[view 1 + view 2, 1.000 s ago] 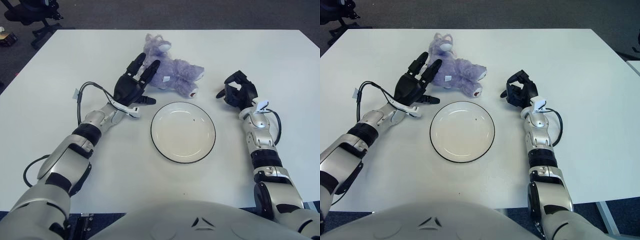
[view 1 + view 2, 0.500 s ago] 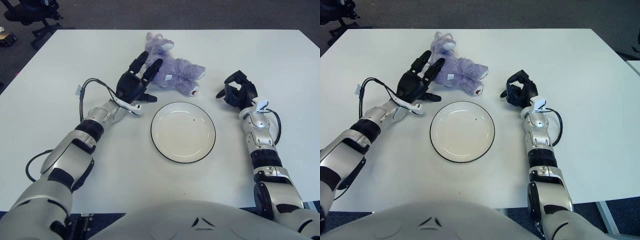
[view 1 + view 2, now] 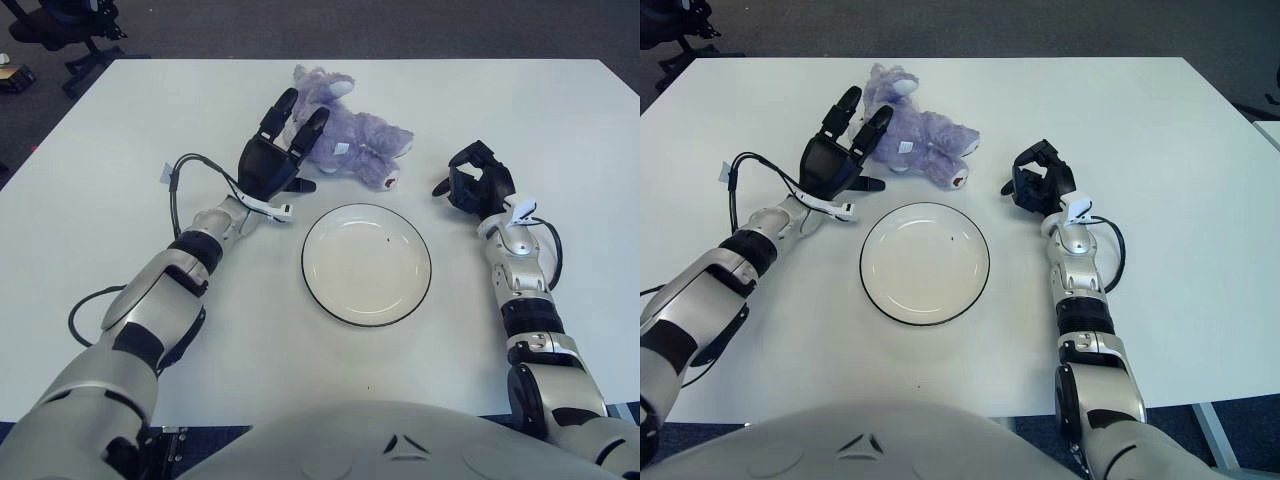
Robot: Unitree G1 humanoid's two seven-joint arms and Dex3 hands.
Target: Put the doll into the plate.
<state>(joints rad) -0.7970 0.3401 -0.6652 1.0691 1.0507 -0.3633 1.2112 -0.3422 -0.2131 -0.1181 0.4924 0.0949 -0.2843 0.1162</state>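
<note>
Nearest on the white surface [image 3: 100,140] sits the empty plate [image 3: 366,264]. Right of it, the right hand [image 3: 472,183] shows curled, holding nothing. Beyond, the left hand [image 3: 275,150], fingers spread, reaches the purple doll [image 3: 920,131]; contact cannot be told. A chair [image 3: 70,25] appears in both views' far-left corner.

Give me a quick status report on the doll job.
Left hand open, fingers spread, at the purple plush doll, no grasp yet. Right hand idle, right of the plate. Plate bare, path clear.
</note>
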